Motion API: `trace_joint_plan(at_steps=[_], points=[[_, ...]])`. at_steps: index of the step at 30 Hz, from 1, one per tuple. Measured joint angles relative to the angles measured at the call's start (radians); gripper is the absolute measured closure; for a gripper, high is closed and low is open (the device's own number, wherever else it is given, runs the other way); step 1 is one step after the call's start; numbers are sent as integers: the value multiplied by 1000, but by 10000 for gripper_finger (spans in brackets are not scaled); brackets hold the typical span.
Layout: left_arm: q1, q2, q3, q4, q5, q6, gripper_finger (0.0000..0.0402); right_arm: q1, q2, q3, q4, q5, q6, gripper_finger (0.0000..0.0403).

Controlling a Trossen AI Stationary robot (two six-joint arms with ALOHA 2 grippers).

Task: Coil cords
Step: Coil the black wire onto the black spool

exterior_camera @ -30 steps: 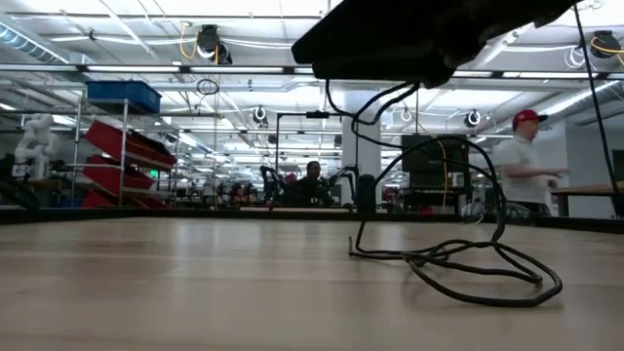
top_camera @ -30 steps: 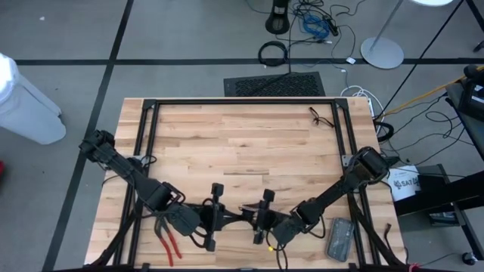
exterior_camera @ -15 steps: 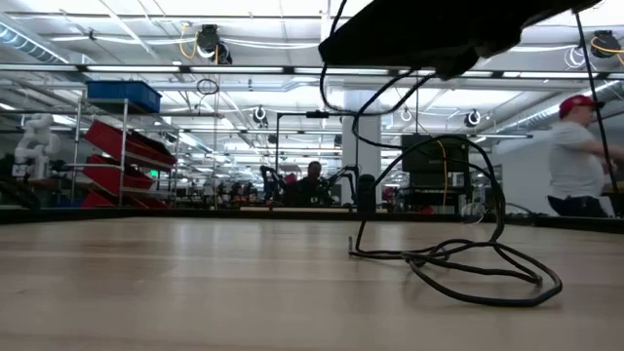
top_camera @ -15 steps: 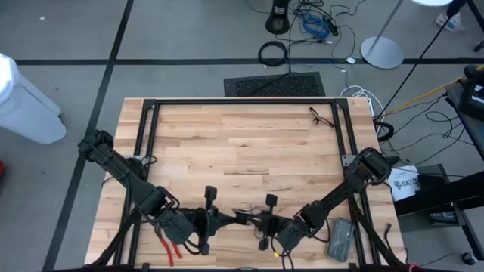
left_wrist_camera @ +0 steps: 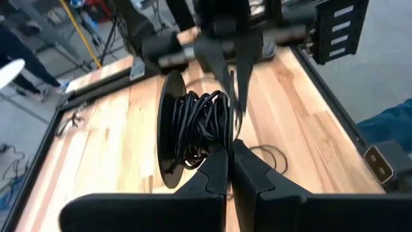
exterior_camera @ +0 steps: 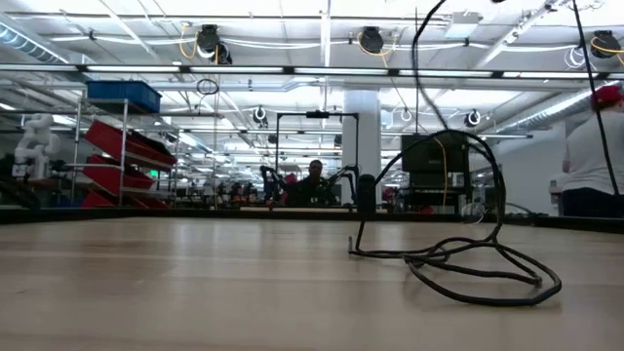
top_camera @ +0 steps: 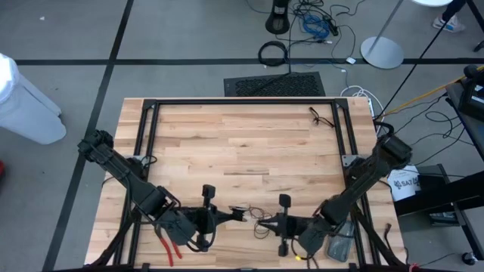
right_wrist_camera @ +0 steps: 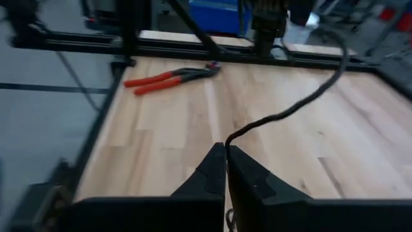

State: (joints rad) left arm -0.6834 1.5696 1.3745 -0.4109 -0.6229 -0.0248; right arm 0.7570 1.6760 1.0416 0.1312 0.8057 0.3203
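Tabletop (top_camera: 242, 143): pale wood, black frame around.
Left gripper (top_camera: 240, 217): near edge, left of centre; fingers closed on the rim of a black spool, on which the cord is wound.
Right gripper (right_wrist_camera: 224, 153): near edge, right of centre; fingers pinched shut on the free run of the same cord, trailing away across the wood.
Pliers (right_wrist_camera: 168, 78): red-handled, near-left corner, well apart.
Handling note, as judgement: keep the free run lightly taut, feed turns evenly onto the spool, avoid snagging loose loops.
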Motion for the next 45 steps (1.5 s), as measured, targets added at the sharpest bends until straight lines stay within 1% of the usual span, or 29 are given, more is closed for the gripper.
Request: trace_joint_plan(at_steps=[5,9,14,18,23,31,34,38,45], points=[[1,0,0,-8,-1,-22,394,13,-89,0,-40,-100,12,403],[1,0,0,-10,-18,-23,394,19,-130,6,-51,-163,11,403],[2,0,0,-11,-45,-23,394,31,-132,93,-195,-233,26,403],[6,0,0,-11,-48,-23,394,38,-132,172,-302,-232,15,403],[12,0,0,-10,-46,-49,394,29,-132,247,-358,-231,-58,403],[18,0,0,-11,51,-102,394,-32,-131,312,-415,-244,-137,403],[18,0,0,-11,73,-122,394,-57,-131,334,-420,-293,-163,403],[20,0,0,-15,76,-128,394,-75,-131,375,-440,-326,-213,403],[30,0,0,-13,145,-127,394,-90,-131,484,-566,-342,-265,403]])
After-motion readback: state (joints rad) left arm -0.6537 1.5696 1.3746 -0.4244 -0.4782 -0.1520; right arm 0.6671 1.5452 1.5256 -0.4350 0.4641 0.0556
